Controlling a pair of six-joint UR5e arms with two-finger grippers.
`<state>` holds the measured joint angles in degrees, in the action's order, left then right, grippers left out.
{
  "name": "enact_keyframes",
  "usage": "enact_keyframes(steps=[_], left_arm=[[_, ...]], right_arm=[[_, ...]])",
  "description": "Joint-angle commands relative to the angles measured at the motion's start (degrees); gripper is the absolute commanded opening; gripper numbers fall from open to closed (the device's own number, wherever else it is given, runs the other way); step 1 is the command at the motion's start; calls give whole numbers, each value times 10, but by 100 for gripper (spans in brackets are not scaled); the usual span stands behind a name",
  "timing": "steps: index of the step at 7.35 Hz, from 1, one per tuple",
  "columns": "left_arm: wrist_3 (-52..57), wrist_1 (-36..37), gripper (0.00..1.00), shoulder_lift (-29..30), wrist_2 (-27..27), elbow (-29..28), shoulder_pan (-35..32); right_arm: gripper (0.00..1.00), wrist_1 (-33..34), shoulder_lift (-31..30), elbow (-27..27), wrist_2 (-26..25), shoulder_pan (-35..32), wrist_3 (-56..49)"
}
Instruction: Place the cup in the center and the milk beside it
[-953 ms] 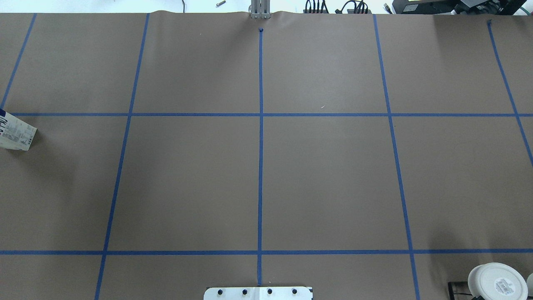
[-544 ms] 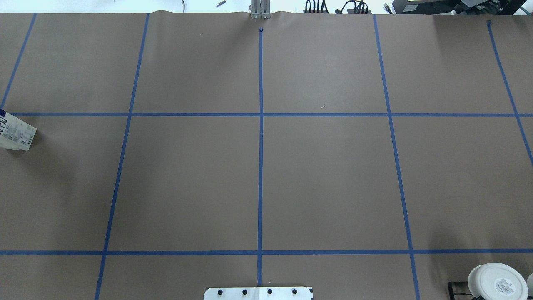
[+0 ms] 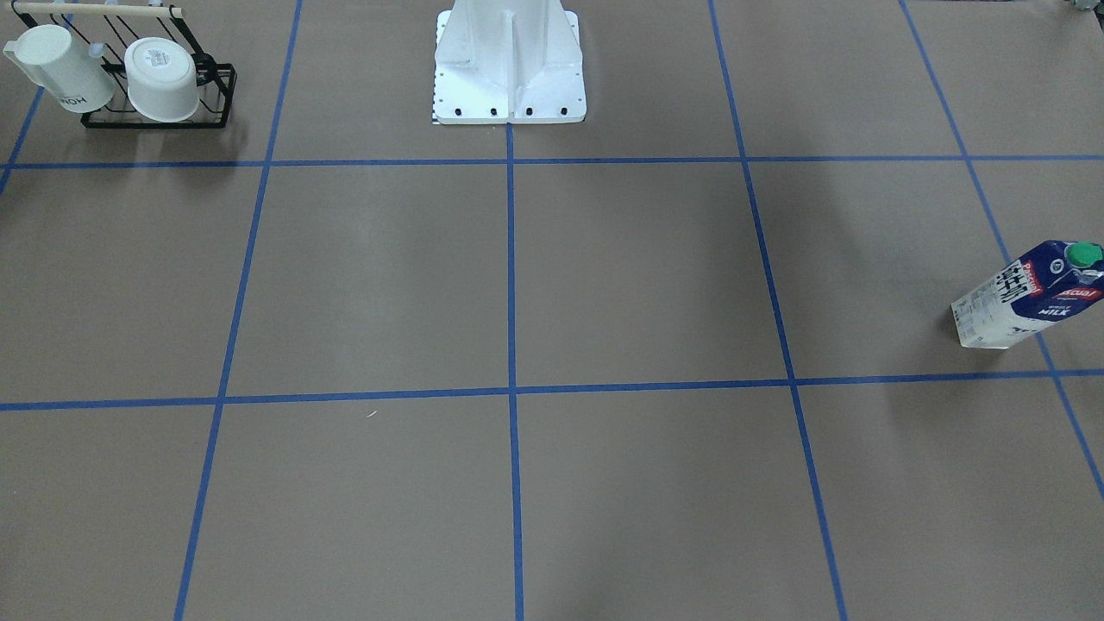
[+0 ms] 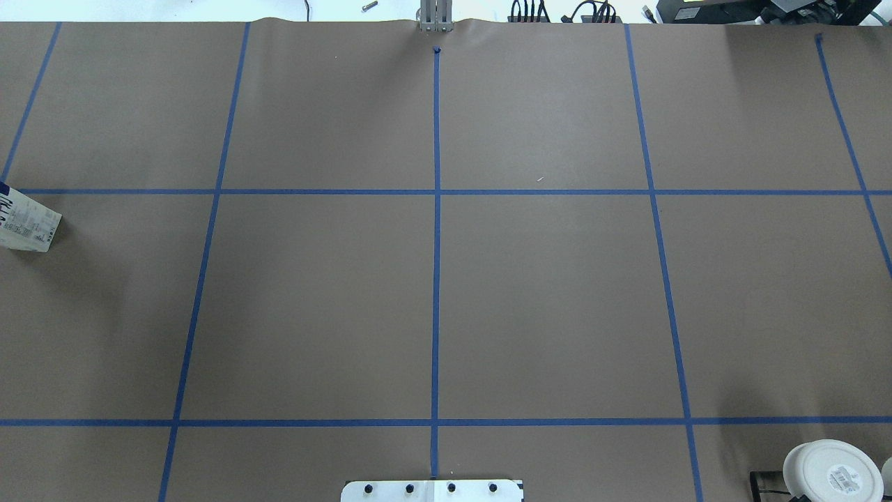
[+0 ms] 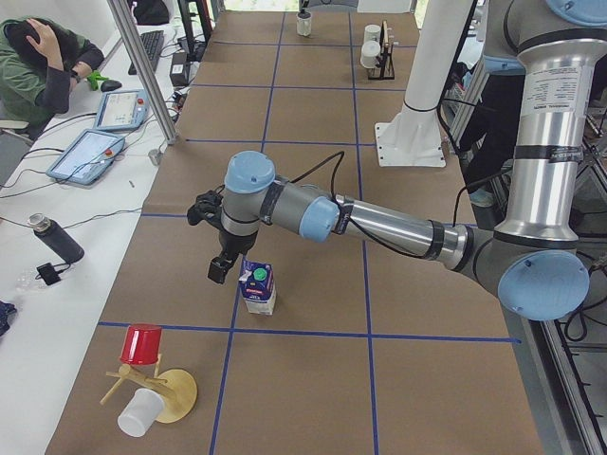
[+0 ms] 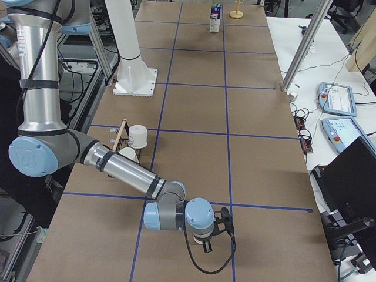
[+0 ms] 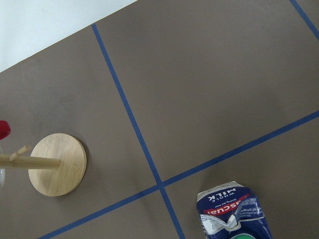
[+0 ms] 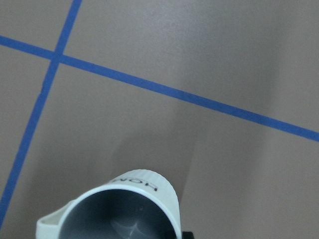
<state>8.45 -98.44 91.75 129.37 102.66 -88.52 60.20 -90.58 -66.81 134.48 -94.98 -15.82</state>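
Note:
The cup, a white mug with a grey inside and dark lettering, fills the bottom of the right wrist view, with its handle at the lower left. My right gripper hangs low over the table's right end; I cannot tell whether it is open or shut. The milk stands upright at the table's left end and also shows in the front view, the overhead view and the left wrist view. My left gripper hovers just beside its cap; its state is unclear. The center holds nothing.
A black rack near the robot's right holds a white mug and a handle-less cup. A wooden cup stand with a red cup stands by the milk. The robot base is at mid-table.

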Motion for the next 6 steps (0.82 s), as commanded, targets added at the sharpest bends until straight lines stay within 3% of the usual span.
enact_keyframes(steps=[1, 3, 6], left_arm=[[1, 0, 98, -1, 0, -1, -1], [0, 0, 98, 0, 0, -5, 0], [0, 0, 98, -1, 0, -4, -1]], right_arm=[[0, 4, 14, -9, 32, -3, 8], [0, 4, 36, -31, 36, -2, 111], [0, 4, 37, -158, 58, 64, 366]])
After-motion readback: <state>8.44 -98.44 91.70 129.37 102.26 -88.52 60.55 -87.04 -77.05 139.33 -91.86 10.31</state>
